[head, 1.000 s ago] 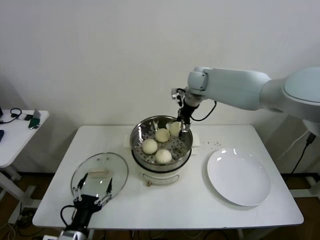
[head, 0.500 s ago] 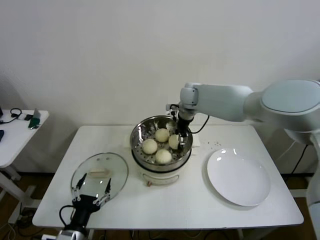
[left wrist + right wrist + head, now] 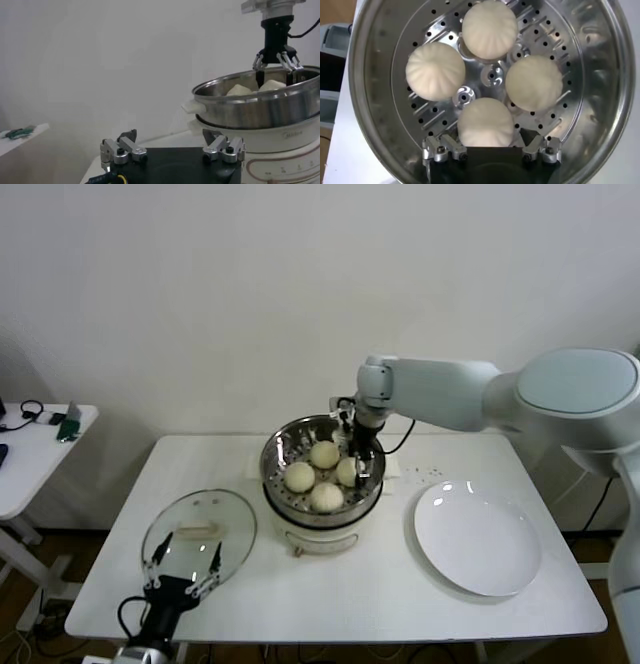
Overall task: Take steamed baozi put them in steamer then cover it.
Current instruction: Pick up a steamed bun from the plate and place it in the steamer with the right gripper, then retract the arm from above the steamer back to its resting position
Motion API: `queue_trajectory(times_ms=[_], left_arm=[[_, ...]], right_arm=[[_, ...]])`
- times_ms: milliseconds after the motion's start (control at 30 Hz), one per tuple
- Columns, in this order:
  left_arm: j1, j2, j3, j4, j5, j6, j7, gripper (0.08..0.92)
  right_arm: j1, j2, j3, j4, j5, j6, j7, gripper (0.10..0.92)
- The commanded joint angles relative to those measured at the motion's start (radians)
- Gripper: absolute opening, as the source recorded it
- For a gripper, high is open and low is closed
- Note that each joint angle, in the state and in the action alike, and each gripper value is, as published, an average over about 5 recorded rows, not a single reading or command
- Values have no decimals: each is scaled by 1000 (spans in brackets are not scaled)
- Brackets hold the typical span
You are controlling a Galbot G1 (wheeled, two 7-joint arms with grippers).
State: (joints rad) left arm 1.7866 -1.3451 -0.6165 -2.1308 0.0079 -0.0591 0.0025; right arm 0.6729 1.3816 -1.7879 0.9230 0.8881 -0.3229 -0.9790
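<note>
You had very little to read here. The only lettering sat on the cream-white pot base (image 3: pixel 280 145) under the steamer (image 3: pixel 260 102), at the right edge of the left wrist view: a small pale brand word that looked like "Midea", though it was too faint to be sure of. Below it ran thin curved lines, with no numbers you could make out. In the head view and the right wrist view you had no legible text, label or sign on anything.
</note>
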Motion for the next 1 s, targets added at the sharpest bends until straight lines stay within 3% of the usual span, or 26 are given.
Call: queue_trajectory(times_ms=[33, 367, 567, 833, 1000], left_arm=[[-3, 0, 1, -2, 0, 1, 0, 823], [-13, 0, 7, -2, 9, 6, 0, 823], [-25, -2, 5, -2, 18, 12, -3, 823], [-59, -6, 2, 2, 33, 29, -11, 823], [-83, -15, 5, 2, 46, 47, -13, 823]], right_arm=[[50, -53, 22, 34, 46, 7, -12, 822], [153, -262, 78, 160, 142, 58, 61, 823], [124, -436, 182, 262, 151, 155, 252, 823], [-166, -699, 481, 412, 135, 326, 556, 823], [-459, -810, 778, 489, 86, 378, 657, 823]])
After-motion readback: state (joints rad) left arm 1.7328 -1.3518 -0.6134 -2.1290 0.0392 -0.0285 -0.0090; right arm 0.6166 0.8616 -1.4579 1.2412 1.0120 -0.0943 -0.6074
